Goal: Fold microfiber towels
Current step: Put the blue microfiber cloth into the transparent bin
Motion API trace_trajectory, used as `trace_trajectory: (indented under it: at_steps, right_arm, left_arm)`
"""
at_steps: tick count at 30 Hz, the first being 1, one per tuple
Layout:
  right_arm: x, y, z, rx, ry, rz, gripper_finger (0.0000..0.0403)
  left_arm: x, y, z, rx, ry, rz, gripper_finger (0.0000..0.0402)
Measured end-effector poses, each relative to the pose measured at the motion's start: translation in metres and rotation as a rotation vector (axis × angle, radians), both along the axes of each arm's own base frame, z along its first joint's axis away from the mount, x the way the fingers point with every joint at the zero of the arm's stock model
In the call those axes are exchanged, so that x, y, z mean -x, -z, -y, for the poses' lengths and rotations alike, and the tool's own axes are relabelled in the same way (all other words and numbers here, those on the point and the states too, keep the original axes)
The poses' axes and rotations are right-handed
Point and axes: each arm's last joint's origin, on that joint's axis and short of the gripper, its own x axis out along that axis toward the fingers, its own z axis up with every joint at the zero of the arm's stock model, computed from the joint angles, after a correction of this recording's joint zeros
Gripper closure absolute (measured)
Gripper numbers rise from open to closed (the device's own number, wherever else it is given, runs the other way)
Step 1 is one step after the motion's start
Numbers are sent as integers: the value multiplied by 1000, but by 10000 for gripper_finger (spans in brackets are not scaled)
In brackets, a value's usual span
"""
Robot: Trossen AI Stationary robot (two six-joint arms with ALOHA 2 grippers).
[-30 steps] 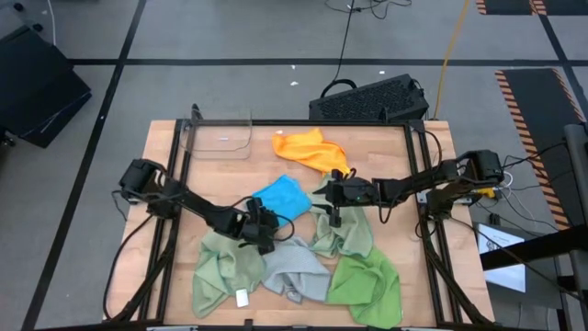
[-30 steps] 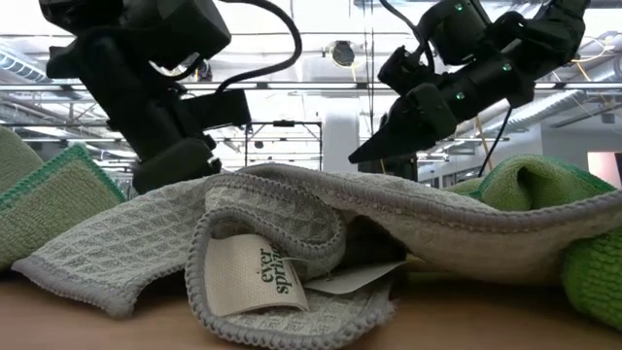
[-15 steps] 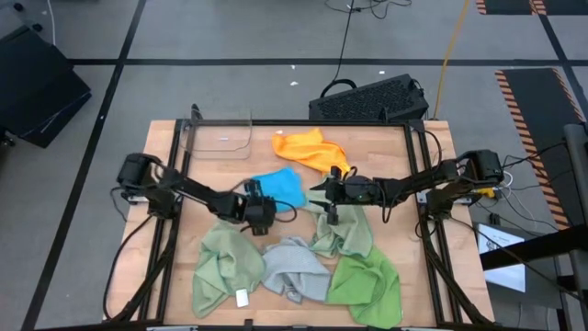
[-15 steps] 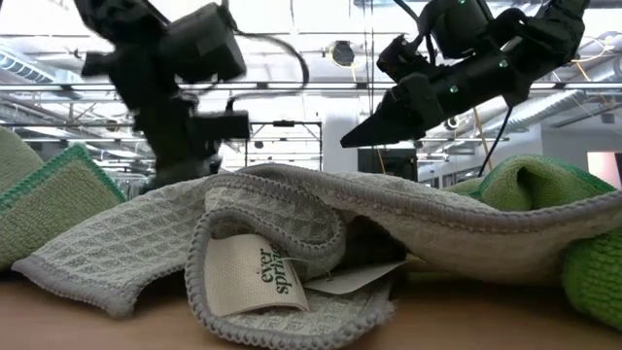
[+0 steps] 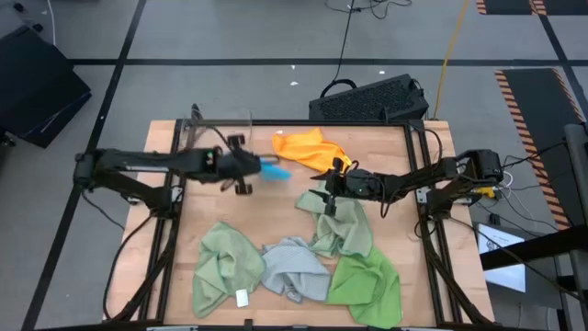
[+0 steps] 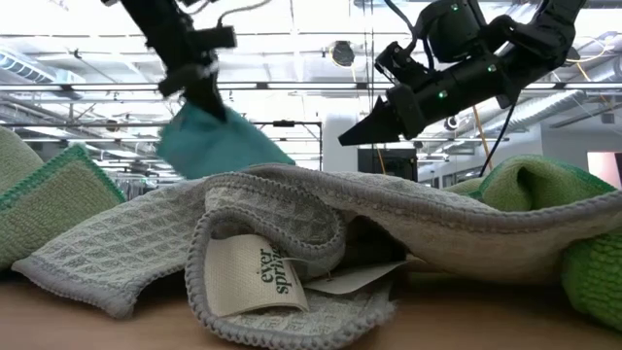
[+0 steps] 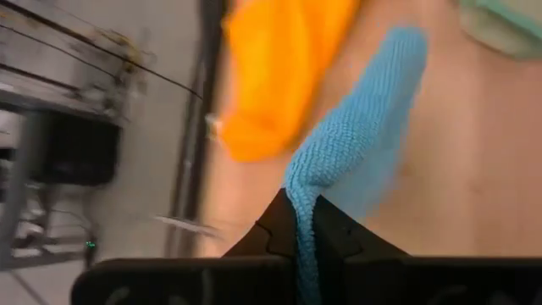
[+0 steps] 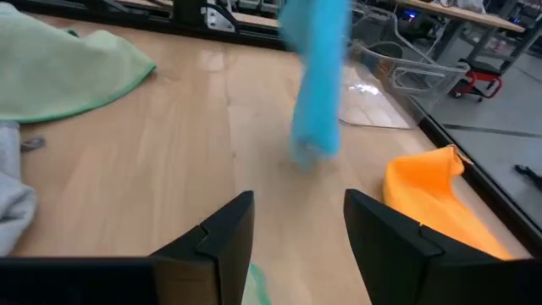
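My left gripper [image 5: 250, 171] is up over the table's far left part, shut on the bright blue towel [image 5: 275, 170], which also shows in the low view [image 6: 219, 146]. The orange towel [image 5: 310, 149] lies just beyond it. My right gripper [image 5: 319, 197] stands open at mid-table, nothing between its fingers [image 8: 227, 230], above one sage green towel [image 5: 340, 230]. Along the near side lie the other sage green towel [image 5: 220, 267], the grey towel [image 5: 294, 268] and the bright green towel [image 5: 367, 287]. My left gripper pinches a bunched part of the blue towel [image 7: 302, 210] between its two fingers; edge or fold, I cannot tell. The fingers slant downward. The towel hangs slack below them [image 6: 219, 146], and its lower end [image 8: 313, 152] looks clear of the table.
A clear plastic tray [image 5: 220, 134] sits at the far left corner. A black box-like case lies beyond the far edge. Black frame rails [image 5: 175, 184] run down both sides. Bare wood [image 5: 276, 211] shows at mid-table.
My left gripper has shut on the blue towel at mid-table, then swung up and toward the far left. The towel has gone from lying spread on the wood to hanging bunched below the fingers.
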Motion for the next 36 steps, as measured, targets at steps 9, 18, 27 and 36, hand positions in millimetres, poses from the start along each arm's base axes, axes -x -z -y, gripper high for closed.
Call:
trace_trajectory:
  at_steps: [9, 18, 27, 36]
  right_arm:
    - [4, 4, 2, 10, -9, 6, 227]
    - [7, 5, 11, 7, 11, 6, 227]
    - [8, 5, 25, 0, 35, 15, 227]
    - [9, 6, 23, -29, 12, 3, 227]
  left_arm:
    - [36, -57, -42, -179, -59, 70, 390]
    - [65, -65, -85, -245, -226, -3, 390]
    - [80, -55, -118, -157, -308, -11, 391]
    - [67, -19, -149, -94, -325, -185, 394]
